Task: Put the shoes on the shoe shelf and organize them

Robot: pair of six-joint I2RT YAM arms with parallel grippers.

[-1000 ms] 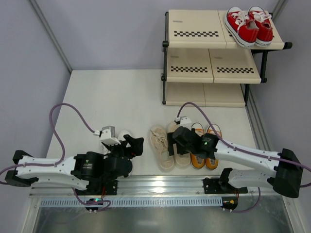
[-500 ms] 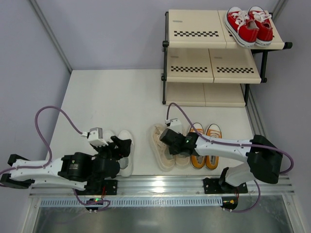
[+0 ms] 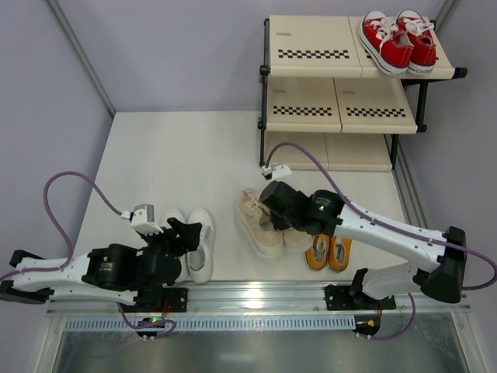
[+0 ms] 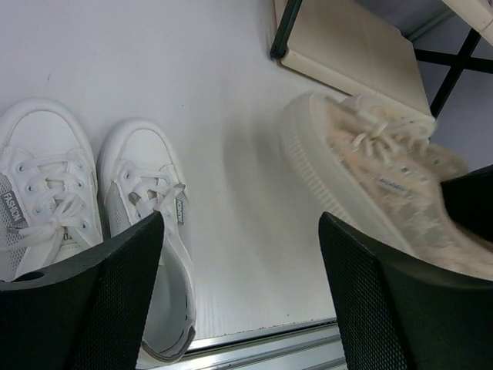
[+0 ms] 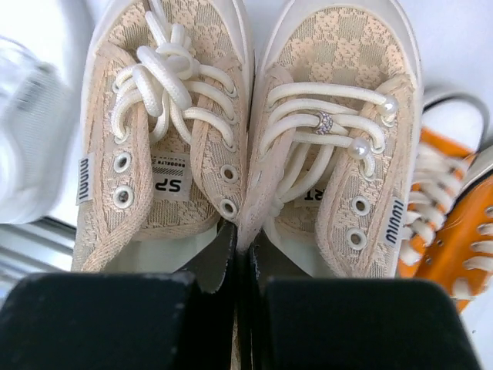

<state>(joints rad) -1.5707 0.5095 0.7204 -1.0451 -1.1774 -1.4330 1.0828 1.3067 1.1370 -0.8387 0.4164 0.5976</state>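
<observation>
We see the right gripper [image 5: 243, 250] pinched tight on the inner collars of the cream-beige pair [image 5: 192, 146], its fingers between the two shoes, out in front of the shoe shelf [image 3: 342, 105]. The left gripper [image 4: 240, 231] gapes wide, holding nothing, over the white pair [image 4: 92, 208], farther from the shelf.

Red sneakers [image 3: 398, 40] sit on the shoe shelf's [image 3: 311, 53] top tier, upper right. Held above the worktop: cream-beige pair [image 3: 256, 225] pressed together mid-frame. On the worktop: orange pair [image 3: 326, 252] just right, white pair [image 3: 202, 249] lower left.
</observation>
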